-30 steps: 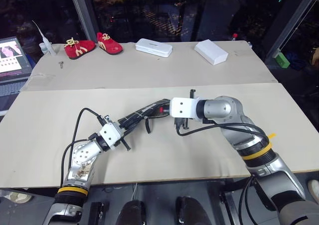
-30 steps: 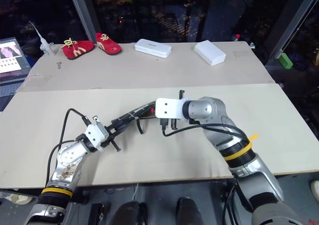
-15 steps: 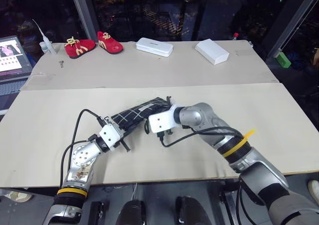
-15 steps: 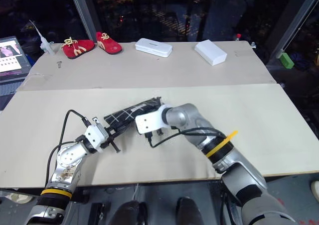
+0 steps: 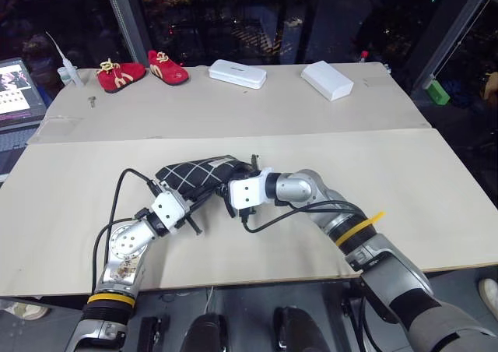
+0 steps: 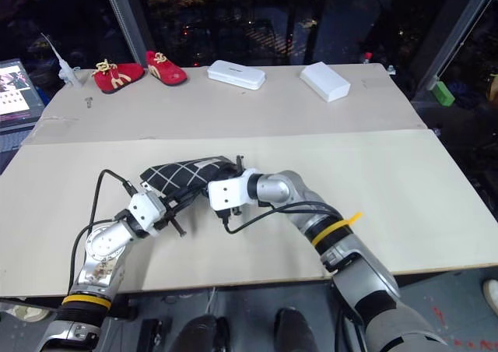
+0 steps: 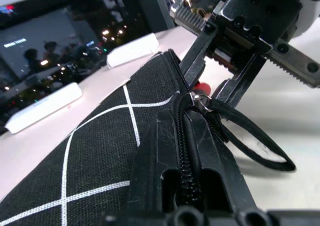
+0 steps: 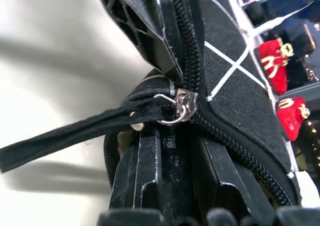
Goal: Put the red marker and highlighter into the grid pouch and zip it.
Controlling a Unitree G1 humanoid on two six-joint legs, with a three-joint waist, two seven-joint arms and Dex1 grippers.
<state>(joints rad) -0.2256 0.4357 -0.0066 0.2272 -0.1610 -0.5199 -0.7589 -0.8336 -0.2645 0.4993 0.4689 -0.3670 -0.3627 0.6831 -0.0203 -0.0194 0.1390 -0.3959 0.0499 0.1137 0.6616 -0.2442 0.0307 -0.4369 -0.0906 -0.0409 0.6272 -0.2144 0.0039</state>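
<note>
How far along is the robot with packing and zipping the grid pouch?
Neither pen lies on the table, so packing looks done. The left gripper is shut on the grid pouch while the right gripper sits at the zipper slider. Whether any zipping remains is unclear; letting go is still ahead.

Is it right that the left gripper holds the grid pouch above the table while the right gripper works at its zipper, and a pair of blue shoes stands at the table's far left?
Not quite: the shoes are red, as the left eye view shows. The rest holds: the left gripper grips the grid pouch above the table, and the right gripper is at the zipper.
</note>
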